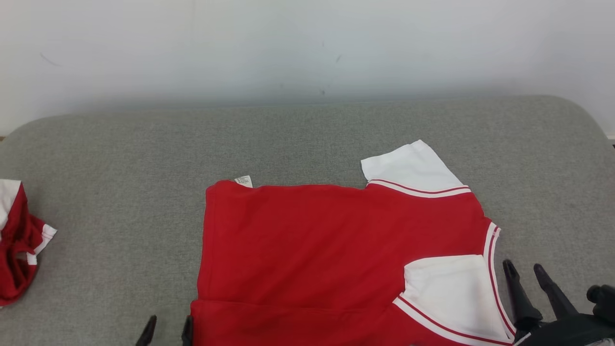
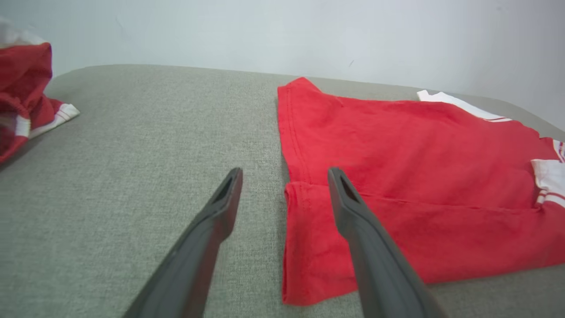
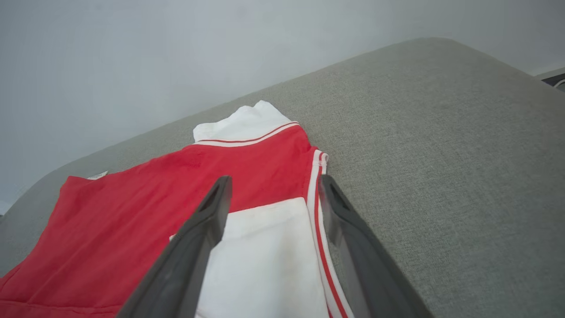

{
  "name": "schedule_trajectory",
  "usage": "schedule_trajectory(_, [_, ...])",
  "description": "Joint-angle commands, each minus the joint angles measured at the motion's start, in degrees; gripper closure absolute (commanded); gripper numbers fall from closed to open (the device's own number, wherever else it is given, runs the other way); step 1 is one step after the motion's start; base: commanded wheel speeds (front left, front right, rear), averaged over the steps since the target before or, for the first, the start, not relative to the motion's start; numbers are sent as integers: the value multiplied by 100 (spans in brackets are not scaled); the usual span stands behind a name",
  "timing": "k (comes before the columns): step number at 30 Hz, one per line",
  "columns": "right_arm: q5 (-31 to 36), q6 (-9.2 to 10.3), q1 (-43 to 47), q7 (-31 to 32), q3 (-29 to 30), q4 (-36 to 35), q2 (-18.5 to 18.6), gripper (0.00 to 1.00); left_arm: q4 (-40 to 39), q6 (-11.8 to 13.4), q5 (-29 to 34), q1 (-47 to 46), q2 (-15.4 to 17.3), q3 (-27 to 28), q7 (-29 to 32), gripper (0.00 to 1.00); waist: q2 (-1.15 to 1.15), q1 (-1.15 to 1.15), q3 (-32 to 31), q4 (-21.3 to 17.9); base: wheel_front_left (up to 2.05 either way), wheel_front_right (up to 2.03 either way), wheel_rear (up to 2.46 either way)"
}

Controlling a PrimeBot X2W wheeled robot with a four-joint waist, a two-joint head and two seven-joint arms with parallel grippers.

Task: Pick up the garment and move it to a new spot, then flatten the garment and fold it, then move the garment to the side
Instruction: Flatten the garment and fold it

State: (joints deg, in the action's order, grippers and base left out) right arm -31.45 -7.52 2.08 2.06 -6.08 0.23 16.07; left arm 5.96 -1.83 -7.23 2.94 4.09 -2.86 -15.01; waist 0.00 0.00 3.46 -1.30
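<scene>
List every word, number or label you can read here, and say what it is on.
White tag on the far edge of the red garment: printed, but too small and blurred to read.
Nothing else readable: no words on the grey surface or the wall.

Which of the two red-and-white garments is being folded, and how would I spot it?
Start with the grey padded surface against the pale wall. Right of its middle lies the garment, a red shirt with white sleeves, its near edge folded over. Unlike the other red-and-white piece bunched in a heap at the left edge, it lies flat and smooth.
</scene>
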Motion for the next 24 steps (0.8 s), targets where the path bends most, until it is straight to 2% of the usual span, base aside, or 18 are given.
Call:
schedule_trajectory(1, [37, 6, -64, -62, -20, -10, 20, 0, -42, 35, 38, -72, 15, 29, -22, 0, 0, 0, -8, 22, 0, 0, 0])
schedule_trajectory(9, [602, 6, -233, -1015, -362, 147, 49, 0, -501, 196, 233, -248, -32, 201, -23, 0, 0, 0, -76, 134, 0, 0, 0])
schedule_trajectory(15, [1000, 6, -362, -1494, -572, 306, -91, 0, -738, 364, 461, -272, -51, 292, -23, 0, 0, 0, -102, 158, 0, 0, 0])
schedule_trajectory(21, [1205, 6, -422, -1628, -659, 475, -224, 0, -643, 280, 439, -422, -47, 341, -23, 0, 0, 0, -81, 197, 0, 0, 0])
schedule_trajectory(24, [1278, 6, -549, -1652, -702, 514, -221, 0, -480, 110, 238, -584, -50, 383, -23, 0, 0, 0, -34, 173, 0, 0, 0])
